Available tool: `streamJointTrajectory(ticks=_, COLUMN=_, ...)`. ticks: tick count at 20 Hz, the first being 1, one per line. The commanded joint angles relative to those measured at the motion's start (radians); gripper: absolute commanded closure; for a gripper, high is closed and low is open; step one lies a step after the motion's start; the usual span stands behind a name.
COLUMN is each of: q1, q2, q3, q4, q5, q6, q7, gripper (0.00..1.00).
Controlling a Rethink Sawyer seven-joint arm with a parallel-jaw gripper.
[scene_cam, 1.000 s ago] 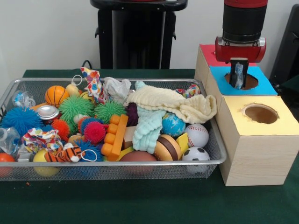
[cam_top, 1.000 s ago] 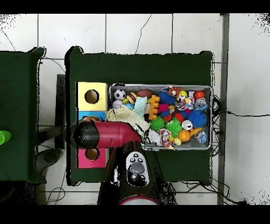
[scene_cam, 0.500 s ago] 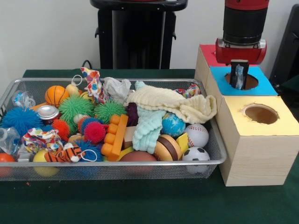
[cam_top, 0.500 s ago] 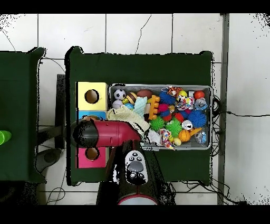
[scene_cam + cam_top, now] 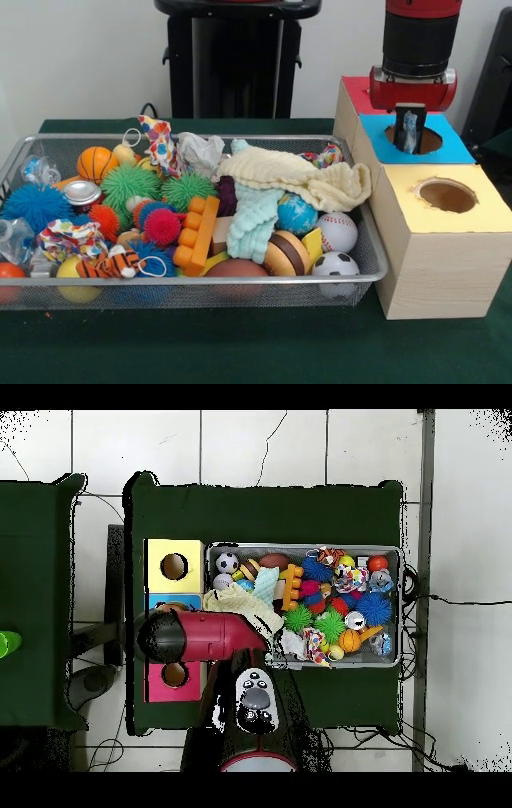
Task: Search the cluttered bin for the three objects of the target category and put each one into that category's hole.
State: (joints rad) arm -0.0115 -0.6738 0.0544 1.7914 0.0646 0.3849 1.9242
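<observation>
Jaws clamped on a small crinkly silver-blue object (image 5: pixel 410 130), hanging right above the round hole in the blue-topped box (image 5: pixel 456 146). Gripper (image 5: pixel 410 138) sits directly over that hole, object's lower end level with its rim. Yellow-topped box (image 5: pixel 448 232) stands just in front of the blue one, red-topped box (image 5: pixel 352 92) behind it, wire bin (image 5: pixel 192 290) of toys beside it on the table (image 5: pixel 240 344).
</observation>
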Motion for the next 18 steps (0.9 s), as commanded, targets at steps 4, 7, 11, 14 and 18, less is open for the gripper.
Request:
streamJointTrajectory(ticks=4, q1=-0.024, q2=0.419, q3=-0.006, q4=-0.107, q5=-0.091, q6=-0.313, q7=0.107, gripper=1.00)
streamJointTrajectory(ticks=7, q1=-0.019, q2=0.443, q3=-0.016, q4=-0.130, q5=-0.094, q6=-0.317, q7=0.104, gripper=1.00)
streamJointTrajectory(ticks=11, q1=-0.026, q2=0.459, q3=-0.013, q4=-0.146, q5=-0.097, q6=-0.312, q7=0.099, gripper=1.00)
streamJointTrajectory(ticks=14, q1=-0.035, q2=0.476, q3=-0.009, q4=-0.163, q5=-0.098, q6=-0.301, q7=0.095, gripper=1.00)
streamJointTrajectory(ticks=18, q1=-0.042, q2=0.494, q3=-0.004, q4=-0.178, q5=-0.099, q6=-0.289, q7=0.095, gripper=1.00)
